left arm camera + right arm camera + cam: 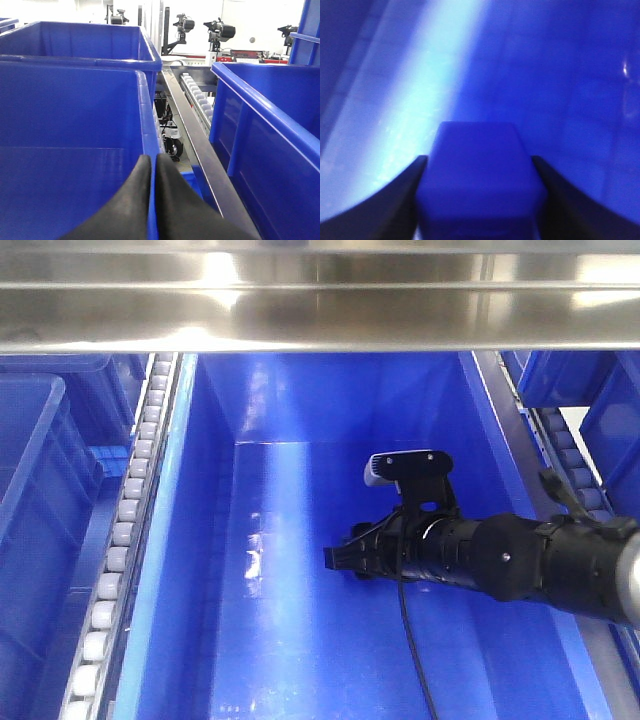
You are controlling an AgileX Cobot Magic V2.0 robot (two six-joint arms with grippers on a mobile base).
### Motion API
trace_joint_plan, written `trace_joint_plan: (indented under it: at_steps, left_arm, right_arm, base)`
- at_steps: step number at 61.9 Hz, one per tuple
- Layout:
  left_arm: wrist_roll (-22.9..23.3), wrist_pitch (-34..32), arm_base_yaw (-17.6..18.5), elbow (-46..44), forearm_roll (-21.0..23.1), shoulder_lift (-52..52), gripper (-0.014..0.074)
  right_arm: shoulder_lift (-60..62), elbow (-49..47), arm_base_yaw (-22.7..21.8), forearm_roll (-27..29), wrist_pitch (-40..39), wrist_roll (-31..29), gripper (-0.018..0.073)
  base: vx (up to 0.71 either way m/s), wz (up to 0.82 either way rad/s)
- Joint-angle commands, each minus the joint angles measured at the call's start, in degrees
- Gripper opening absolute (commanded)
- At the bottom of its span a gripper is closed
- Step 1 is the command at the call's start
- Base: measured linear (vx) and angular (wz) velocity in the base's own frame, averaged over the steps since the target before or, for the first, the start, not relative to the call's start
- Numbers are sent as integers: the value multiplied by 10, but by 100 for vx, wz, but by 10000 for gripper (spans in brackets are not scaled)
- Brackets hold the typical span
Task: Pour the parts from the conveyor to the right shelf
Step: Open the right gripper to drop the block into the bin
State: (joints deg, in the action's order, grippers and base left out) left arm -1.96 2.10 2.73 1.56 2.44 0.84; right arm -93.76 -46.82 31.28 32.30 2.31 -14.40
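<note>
A royal-blue part (479, 175) fills the space between my right gripper's (480, 165) dark fingers, which are shut on its two sides. In the front view that right gripper (335, 560) reaches from the right, low inside a deep blue bin (190, 540) in the middle; the part does not show there. My left gripper (153, 165) is closed on the thin right wall of another blue bin (70, 115), whose rim runs straight into the slit between the fingers. Roller conveyor tracks are in view.
White roller rails (130, 510) run along the bin's left side, with another blue bin (30, 500) beyond them. In the left wrist view a steel rail (200, 150) and a third bin (270, 130) lie to the right. A caster wheel (173, 148) shows below.
</note>
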Motion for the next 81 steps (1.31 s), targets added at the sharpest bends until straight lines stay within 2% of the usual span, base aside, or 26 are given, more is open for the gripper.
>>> trace_joint_plan:
  at_steps: [1,11,40,52,81]
  left_arm:
    - [5,-44,4,18,2,8,-6]
    - [5,-44,4,18,2,8,-6]
    - [5,-44,4,18,2,8,-6]
    - [5,-44,4,18,2,8,-6]
    - [5,-44,4,18,2,8,-6]
  right_arm:
    - [19,-19,-3,2,-41,-5,515]
    - [27,-19,-3,-25,-34,-8,585]
    - [192,-11,-3,-64,44,-26,581]
    - [291,81,-3,-57,-4,-25,581]
    - [658,236,-3,-69,83,-27,581]
  base:
    - [0,0]
    - [0,0]
    - [0,0]
    - [0,0]
    - [0,0]
